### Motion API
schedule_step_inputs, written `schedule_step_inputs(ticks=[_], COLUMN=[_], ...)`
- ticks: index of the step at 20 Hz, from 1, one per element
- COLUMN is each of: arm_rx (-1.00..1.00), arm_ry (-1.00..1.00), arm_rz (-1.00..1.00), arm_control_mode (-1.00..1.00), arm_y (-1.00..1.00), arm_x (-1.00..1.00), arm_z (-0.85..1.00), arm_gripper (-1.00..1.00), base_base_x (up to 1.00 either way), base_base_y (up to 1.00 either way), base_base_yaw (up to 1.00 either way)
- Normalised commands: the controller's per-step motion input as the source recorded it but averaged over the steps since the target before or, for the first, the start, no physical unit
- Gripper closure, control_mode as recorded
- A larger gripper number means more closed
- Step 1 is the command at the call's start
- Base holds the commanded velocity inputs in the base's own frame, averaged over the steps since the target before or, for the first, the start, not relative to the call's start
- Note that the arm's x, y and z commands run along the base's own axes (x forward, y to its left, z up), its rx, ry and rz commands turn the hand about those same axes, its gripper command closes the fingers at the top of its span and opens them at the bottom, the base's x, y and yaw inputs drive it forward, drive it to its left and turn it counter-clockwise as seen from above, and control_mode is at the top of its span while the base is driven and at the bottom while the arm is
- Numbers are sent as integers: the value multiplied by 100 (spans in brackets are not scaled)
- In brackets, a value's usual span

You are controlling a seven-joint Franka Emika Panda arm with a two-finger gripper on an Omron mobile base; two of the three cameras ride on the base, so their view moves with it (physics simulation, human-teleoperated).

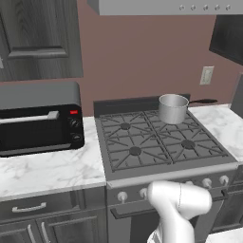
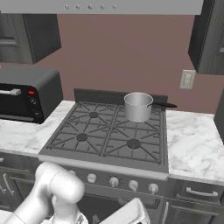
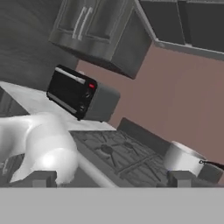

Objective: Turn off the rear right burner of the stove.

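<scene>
The stove (image 1: 171, 173) is a wide grey steel range with a dark four-burner grate and a row of silver knobs (image 1: 207, 182) along its front. A steel saucepan (image 1: 173, 108) with a black handle stands on the rear right burner (image 1: 193, 123), hiding its centre. From the right base view the same saucepan (image 2: 138, 106) covers that burner (image 2: 155, 120), with the knobs (image 2: 133, 185) below. My gripper (image 3: 113, 179) is open, its two dark fingertips (image 3: 43, 178) far apart with nothing between them. It is low in front of the stove (image 3: 109, 151), looking up across the grate.
A black toaster oven (image 1: 40, 123) with a red light sits on the marble counter (image 1: 47, 173) left of the stove. More counter (image 2: 197, 148) lies to the right. Dark cabinets hang above, and a range hood (image 1: 166, 6) spans the stove. My white arm (image 1: 178, 209) rises before the knobs.
</scene>
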Motion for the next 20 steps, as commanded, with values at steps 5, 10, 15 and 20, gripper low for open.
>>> schedule_step_inputs(ticks=[5,10,15,20], arm_rx=[-7,-4,0,0], arm_ry=[-36,-11,0,3], arm_rz=[0,-4,-6,-5], arm_control_mode=[-100,-100,-100,-100], arm_y=[9,40,20,0], arm_x=[0,30,56,45], arm_z=[-74,-17,0,0], arm_gripper=[-100,-100,-100,-100], base_base_x=[0,0,0,0], base_base_y=[0,0,0,0], base_base_yaw=[0,0,0,0])
